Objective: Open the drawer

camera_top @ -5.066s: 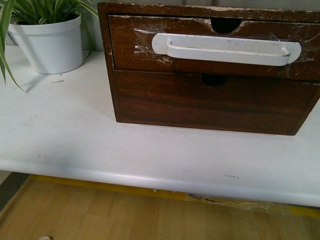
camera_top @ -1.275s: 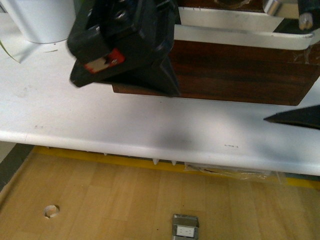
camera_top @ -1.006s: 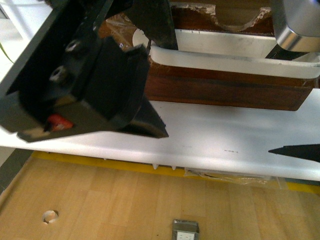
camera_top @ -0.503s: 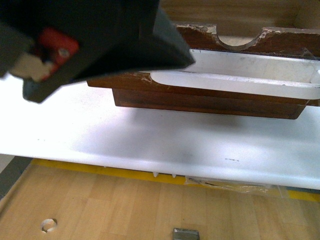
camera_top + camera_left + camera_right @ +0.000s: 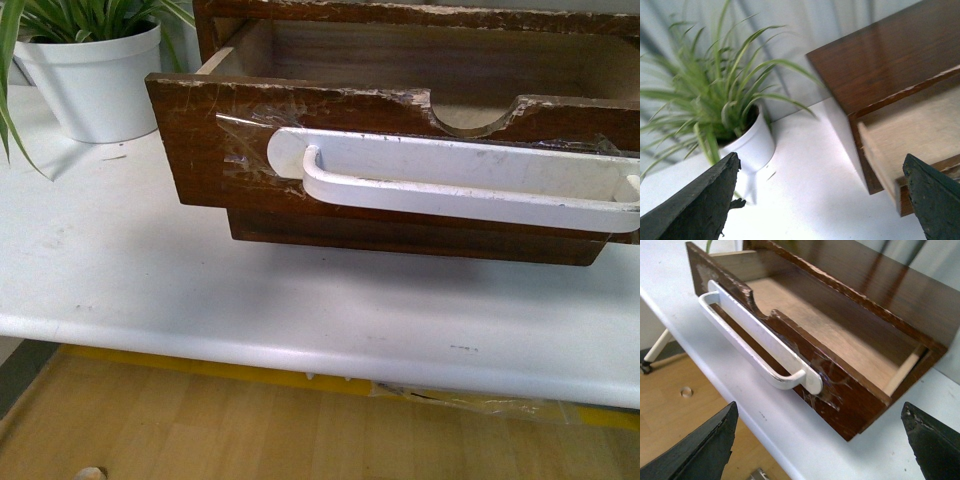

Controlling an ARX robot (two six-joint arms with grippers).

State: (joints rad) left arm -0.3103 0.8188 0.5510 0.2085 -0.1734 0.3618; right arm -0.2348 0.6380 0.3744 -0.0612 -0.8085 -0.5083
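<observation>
Drawer (image 5: pixel 380 108): dark brown wood, standing well out of the top slot of its cabinet (image 5: pixel 300 12), its front overhanging the plain lower front (image 5: pixel 400 240); pale bare wood shows inside
Top edge: chipped pale along its length, with a half-round notch (image 5: pixel 475 112) cut in it
Handle (image 5: pixel 460 185): long, white, scuffed, running across the front, held on with clear tape (image 5: pixel 245 140)
Place: on the white surface (image 5: pixel 200 290), right of a white plant pot (image 5: pixel 95 85)
Left claw (image 5: pixel 820 165): fingers spread wide, holding nothing, over the surface between pot and cabinet
Right claw (image 5: pixel 818 407): fingers spread wide, holding nothing, clear of the handle
</observation>
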